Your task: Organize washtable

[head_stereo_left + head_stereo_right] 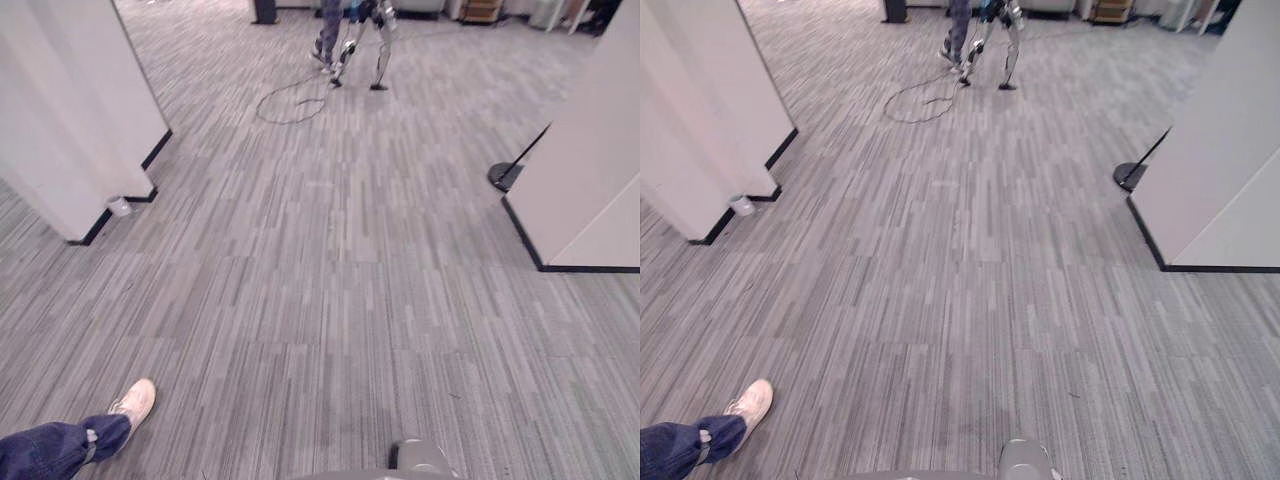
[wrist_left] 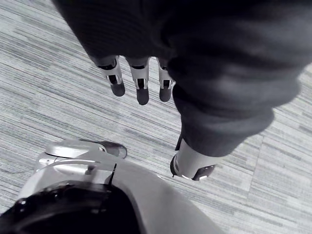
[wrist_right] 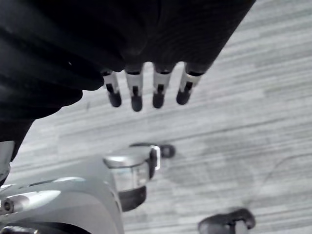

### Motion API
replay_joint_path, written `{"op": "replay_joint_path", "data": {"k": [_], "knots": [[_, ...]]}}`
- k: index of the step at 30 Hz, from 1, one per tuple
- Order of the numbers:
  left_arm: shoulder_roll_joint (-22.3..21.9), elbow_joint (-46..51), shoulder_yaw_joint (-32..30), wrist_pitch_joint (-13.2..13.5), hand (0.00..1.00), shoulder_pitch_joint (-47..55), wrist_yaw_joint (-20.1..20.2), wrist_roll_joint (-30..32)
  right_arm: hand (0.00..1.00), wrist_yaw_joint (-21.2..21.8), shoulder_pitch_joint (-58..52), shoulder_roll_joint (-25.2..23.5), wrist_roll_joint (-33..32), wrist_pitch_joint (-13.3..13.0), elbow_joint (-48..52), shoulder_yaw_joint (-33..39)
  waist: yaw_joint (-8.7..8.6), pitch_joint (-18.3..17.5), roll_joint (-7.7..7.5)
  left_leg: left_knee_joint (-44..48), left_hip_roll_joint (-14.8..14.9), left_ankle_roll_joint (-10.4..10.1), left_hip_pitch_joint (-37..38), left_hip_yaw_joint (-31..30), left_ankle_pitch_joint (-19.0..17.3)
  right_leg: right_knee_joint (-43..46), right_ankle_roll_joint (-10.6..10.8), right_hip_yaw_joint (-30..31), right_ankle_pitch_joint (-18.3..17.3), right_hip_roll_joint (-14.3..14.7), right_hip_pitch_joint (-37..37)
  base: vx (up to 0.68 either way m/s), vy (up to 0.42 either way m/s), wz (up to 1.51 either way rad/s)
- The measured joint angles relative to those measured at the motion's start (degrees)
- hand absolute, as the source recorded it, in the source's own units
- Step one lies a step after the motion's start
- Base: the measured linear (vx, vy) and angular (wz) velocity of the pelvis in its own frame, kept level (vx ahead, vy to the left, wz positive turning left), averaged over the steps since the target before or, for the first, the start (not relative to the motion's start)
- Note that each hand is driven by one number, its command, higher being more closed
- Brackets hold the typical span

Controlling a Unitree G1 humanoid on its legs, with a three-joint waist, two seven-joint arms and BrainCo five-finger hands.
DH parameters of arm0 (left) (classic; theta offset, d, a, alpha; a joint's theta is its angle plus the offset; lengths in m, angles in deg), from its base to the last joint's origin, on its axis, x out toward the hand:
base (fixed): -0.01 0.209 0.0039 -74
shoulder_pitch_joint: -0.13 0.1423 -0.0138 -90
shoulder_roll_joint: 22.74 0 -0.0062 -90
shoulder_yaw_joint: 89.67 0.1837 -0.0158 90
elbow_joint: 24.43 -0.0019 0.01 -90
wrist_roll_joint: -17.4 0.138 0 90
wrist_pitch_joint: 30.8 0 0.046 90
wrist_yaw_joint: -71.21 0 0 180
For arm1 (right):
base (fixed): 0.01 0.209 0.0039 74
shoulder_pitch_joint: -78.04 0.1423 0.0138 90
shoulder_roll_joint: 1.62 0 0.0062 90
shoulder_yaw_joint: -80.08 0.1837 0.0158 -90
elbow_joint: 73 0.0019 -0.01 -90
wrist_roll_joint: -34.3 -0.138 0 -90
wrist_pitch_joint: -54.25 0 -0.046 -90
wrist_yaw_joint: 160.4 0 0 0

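My left hand [image 2: 140, 82] hanging over grey striped carpet floor [image 1: 350, 260], fingers relaxed, empty; my right hand [image 3: 158, 90] likewise; washtable whereabouts: cannot tell; weight, fragility, grip point unassessed; person's white shoe [image 1: 135, 402] near my left side

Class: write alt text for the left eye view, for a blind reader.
Grey striped carpet stretches ahead between a white left partition and a white right partition. A person's white shoe and blue trouser leg show at lower left.

Carpet floor [image 1: 330, 280] w/ person's shoe [image 1: 134, 402], blk stand base [image 1: 503, 176]
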Motion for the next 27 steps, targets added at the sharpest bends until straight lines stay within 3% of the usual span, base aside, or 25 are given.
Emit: {"op": "replay_joint_path", "data": {"k": [2,3,4,5,6,7,8,9,10,11,12,13,14,15,16,17,19,20,21,22,23,24,25,26,27], "knots": [[-0.1,-0.1,-1.2,-0.1,0.0,-0.3,0.0,0.2,0.0,0.0,-0.4,-0.2,-0.1,0.0,0.0,0.8,-0.02,0.2,-0.05,0.0,-0.1,0.3,1.3,0.7,-2.0,-8.0,0.0,-1.4,2.5,0.0,-1.9,0.09,0.043,-0.18],[-0.5,0.2,-4.4,-0.1,0.0,-0.6,0.0,0.3,0.0,-0.1,-1.3,-0.9,-0.1,0.0,0.8,1.1,0.08,0.6,-0.41,0.0,-0.4,0.3,2.5,1.0,-3.5,-14.3,-0.8,-4.3,4.7,-0.4,-2.5,0.25,-0.037,-0.07],[-1.3,1.2,-9.1,-0.1,0.0,-0.5,0.0,0.3,0.0,-0.1,-3.1,-1.7,-0.1,0.2,2.0,1.0,0.08,1.0,-0.83,-0.1,-0.6,0.3,4.0,1.2,-5.2,-14.9,-1.3,-7.3,4.8,-1.0,-3.6,0.29,-0.076,0.02],[-1.8,1.5,-11.3,-0.1,0.0,-0.4,0.0,0.3,0.0,-0.1,-3.9,-1.9,0.1,0.2,2.2,0.4,0.06,1.0,-0.81,-0.1,-0.5,0.4,4.7,1.4,-6.2,-13.7,-1.8,-7.6,4.6,-1.0,-4.5,0.4,-0.155,0.15],[-3.3,2.3,-14.5,-0.2,0.0,-0.4,-0.1,0.1,0.0,0.0,-5.1,-1.3,0.8,0.7,2.4,-2.7,-0.59,0.8,0.44,-0.6,0.9,1.2,5.9,1.6,-8.0,-8.2,-5.1,-6.8,4.9,-0.5,-6.7,0.34,-0.15,0.33],[-5.2,2.6,-16.1,-0.1,0.0,-0.4,0.0,0.1,0.0,0.0,-5.8,-0.8,1.7,0.8,2.5,-4.5,-1.39,-0.1,1.64,-0.9,2.2,1.3,6.7,1.6,-7.7,-3.3,-6.0,-7.0,3.8,0.3,-8.6,0.66,-0.23,0.34],[-6.2,2.7,-18.3,0.2,0.0,-1.0,0.2,-0.2,0.0,0.1,-5.1,-1.9,3.2,1.1,2.5,-3.2,-0.72,0.2,2.66,5.9,3.6,-1.8,5.6,4.7,-5.4,0.8,-6.9,-6.0,4.5,0.5,-8.6,0.61,-0.212,0.26],[-6.4,2.6,-18.1,0.1,0.0,-1.1,0.3,-0.2,0.0,0.1,-4.9,-2.0,4.1,1.3,2.3,-2.2,-0.77,0.3,2.74,10.7,4.7,-3.5,3.9,5.1,-4.2,1.1,-7.9,-6.6,3.4,0.9,-7.7,0.64,-0.249,0.12],[-6.5,2.6,-17.7,0.2,0.0,-1.2,0.3,-0.2,0.0,0.2,-4.7,-2.1,4.9,1.6,2.0,-0.4,-0.82,0.3,3.16,16.7,5.9,-3.4,1.8,5.0,-2.8,1.2,-7.9,-7.0,2.2,1.5,-6.2,0.51,-0.301,0.08],[-5.6,2.6,-15.4,0.2,0.0,-1.3,0.9,-0.7,0.0,0.1,-4.6,-1.8,5.3,2.0,1.4,1.4,0.14,0.5,2.94,31.0,7.5,-3.1,-3.0,5.1,3.7,1.1,-8.6,-6.3,-1.1,2.4,-2.9,0.64,-0.348,-0.24],[-4.5,2.4,-11.4,0.2,0.0,-0.9,1.4,-0.8,0.0,-0.1,-4.1,-1.0,5.5,2.2,0.3,-0.8,1.58,0.7,2.88,46.2,9.8,-3.5,-7.9,5.3,7.1,0.1,-9.0,-5.0,-3.5,4.0,1.0,0.77,-0.363,-0.52],[-3.7,2.4,-10.0,0.1,0.0,-0.7,1.7,-0.7,0.0,-0.2,-3.5,-0.2,5.7,2.2,-0.9,-2.8,2.12,1.0,2.54,56.0,11.0,-3.1,-11.5,5.5,6.8,-1.0,-9.6,-3.9,-4.9,5.4,4.6,0.76,-0.268,-0.73],[-2.8,2.6,-8.9,0.3,0.0,-0.8,1.5,-0.7,0.0,-0.1,-2.9,0.2,5.6,2.4,-1.5,-5.2,2.93,2.0,1.19,64.2,10.8,-2.7,-15.1,5.3,6.5,-3.2,-10.2,-2.5,-6.3,6.2,10.1,0.62,-0.188,-0.6],[-2.3,2.7,-8.0,0.3,0.0,-0.7,1.6,-0.7,0.0,-0.1,-2.4,0.4,5.6,2.4,-1.8,-6.4,3.43,2.5,0.33,66.1,10.3,-2.8,-16.7,5.5,6.4,-4.7,-10.5,-1.8,-6.6,6.3,13.0,0.57,-0.125,-0.66],[-1.3,3.3,-6.5,0.1,0.0,-0.5,1.6,-1.1,0.0,-0.1,-0.3,0.7,5.5,2.5,-2.3,-7.7,3.99,3.4,-1.23,67.0,9.7,-4.0,-20.4,6.7,5.6,-8.3,-10.3,-0.4,-6.7,6.8,18.1,0.44,-0.073,-0.57],[-1.1,3.6,-5.9,0.1,0.0,-0.4,1.6,-1.5,0.0,-0.1,1.0,0.8,5.3,2.4,-2.3,-7.7,4.31,3.6,-1.57,66.2,9.7,-4.5,-22.8,7.0,5.0,-10.3,-9.5,0.3,-6.1,7.2,20.3,0.53,-0.064,-0.67],[-0.5,5.0,-2.6,0.2,0.0,-0.5,1.6,-2.5,0.0,-0.2,4.0,1.1,6.3,3.1,-2.2,-8.3,6.59,3.7,-1.74,50.8,8.8,-4.3,-31.0,6.4,3.5,-17.9,-8.4,2.2,-5.8,9.0,28.3,0.54,0.003,-0.5],[-0.4,5.3,-2.2,0.2,0.0,-0.5,1.6,-2.5,0.0,-0.1,4.2,1.2,6.9,3.7,-2.9,-9.0,6.9,3.7,-1.8,43.5,7.9,-4.5,-32.0,5.9,3.6,-19.2,-7.8,2.3,-6.2,9.1,30.0,0.57,0.096,-0.23],[-0.5,5.7,-2.0,0.1,0.0,0.1,1.6,-2.5,0.0,0.0,4.2,1.5,6.9,4.5,-3.0,-9.9,6.88,3.8,-1.61,26.4,6.0,-6.4,-33.3,4.1,5.6,-21.0,-6.9,2.9,-7.4,9.2,32.4,0.57,0.171,-0.37],[-0.8,5.9,-2.0,0.1,0.0,0.9,1.6,-2.5,0.0,0.0,4.3,2.2,7.0,4.5,-3.0,-13.2,7.46,3.8,-0.89,16.8,6.3,-9.0,-35.7,2.3,10.6,-22.3,-6.4,4.6,-8.7,9.4,33.8,0.69,0.274,-0.56],[-1.3,5.9,-1.9,0.0,0.0,1.4,1.5,-2.5,0.0,0.0,4.3,2.5,7.0,4.5,-3.0,-14.2,7.77,3.8,-0.65,15.6,6.9,-9.7,-36.7,1.6,11.4,-22.8,-5.7,5.7,-9.3,9.3,34.3,0.59,0.289,-0.88],[-1.5,5.7,-2.7,-0.4,0.0,2.5,1.6,-2.5,0.0,0.0,4.3,2.4,7.0,4.4,-3.3,-14.8,8.29,3.7,-1.0,18.0,5.8,-7.5,-37.6,1.7,17.3,-23.4,-4.0,7.5,-10.3,7.4,36.4,0.82,0.433,-0.73],[-1.0,4.9,-2.9,-0.4,0.0,2.6,1.4,-2.3,0.0,-0.4,5.0,2.0,6.9,4.3,-4.7,-13.6,8.56,4.0,-2.02,21.6,4.8,-3.4,-37.1,1.6,17.6,-21.7,-3.2,9.0,-9.9,5.4,36.7,0.58,0.309,-0.66],[-1.1,4.6,-3.5,-0.5,0.0,2.2,1.5,-2.3,0.0,-0.2,5.6,2.3,6.9,4.3,-5.6,-13.1,8.79,4.3,-1.8,24.9,5.3,-1.8,-37.2,2.3,15.7,-19.2,-2.1,10.2,-9.0,4.8,36.1,0.86,0.494,-0.72],[-1.7,4.6,-4.5,-0.6,0.0,2.4,1.5,-2.1,0.0,0.0,5.2,2.3,7.1,4.4,-5.6,-12.9,10.1,4.4,-1.18,32.9,7.0,-2.0,-37.0,3.8,12.8,-14.0,-3.1,13.5,-6.0,4.4,35.4,0.59,0.453,-0.76]]}}
